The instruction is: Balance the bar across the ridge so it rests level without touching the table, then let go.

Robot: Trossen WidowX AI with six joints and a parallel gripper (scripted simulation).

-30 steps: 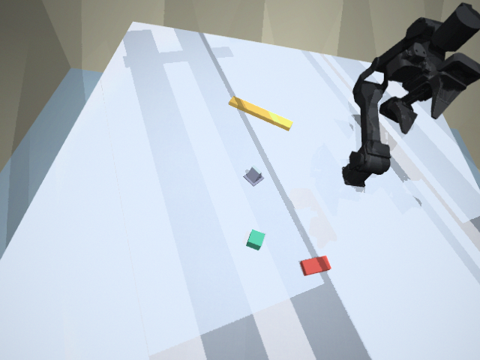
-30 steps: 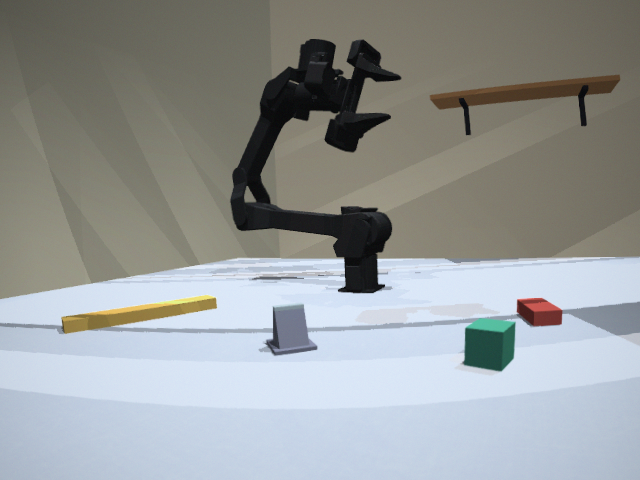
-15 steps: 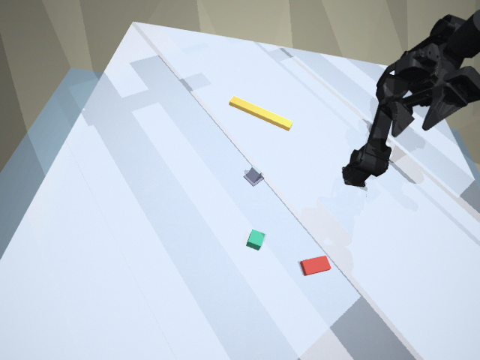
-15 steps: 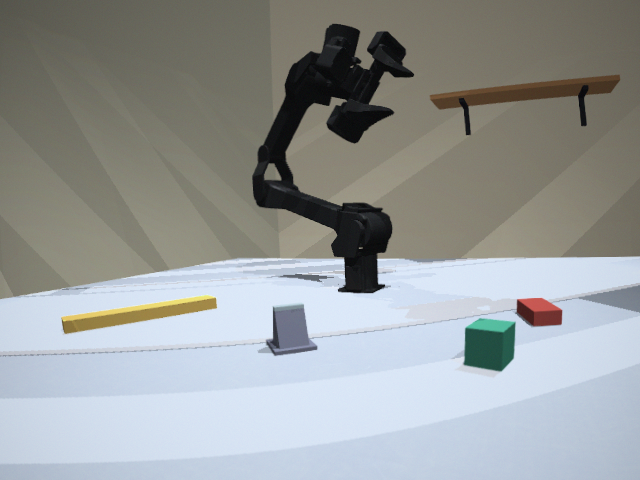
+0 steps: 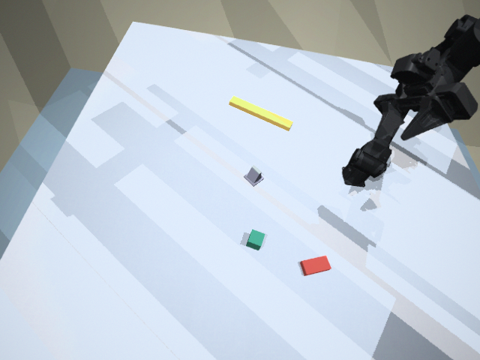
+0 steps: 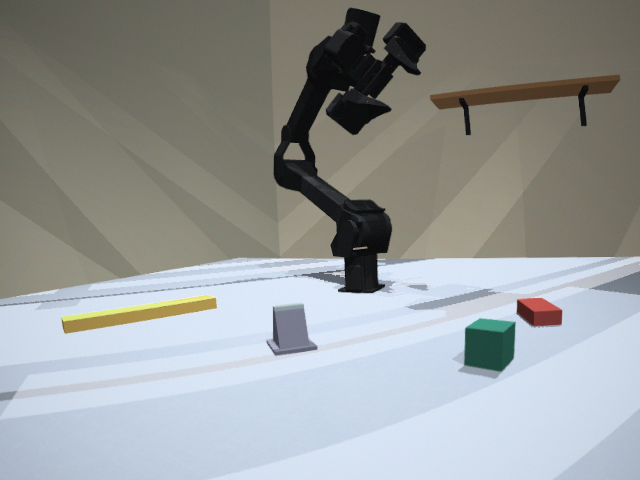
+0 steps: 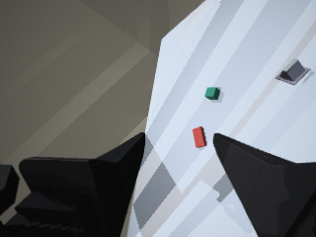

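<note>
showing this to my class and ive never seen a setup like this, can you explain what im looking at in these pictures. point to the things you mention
The black machine is a robot arm ending in a two-fingered gripper [image 6: 400, 90] [image 7: 179, 136]. One picture looks down from above, one looks across the table from the side, and one is from the wrist, looking out between the fingers.

On the table [image 5: 154, 302] [image 6: 258, 423] lie a yellow bar [image 5: 260, 113] [image 6: 139, 313], a small grey ridge [image 5: 254, 175] [image 6: 290, 328] [image 7: 293, 71], a green cube [image 5: 256, 239] [image 6: 489, 344] [image 7: 212, 93] and a flat red block [image 5: 316, 265] [image 6: 539, 311] [image 7: 198, 137]. The gripper is open, holding nothing.
</note>
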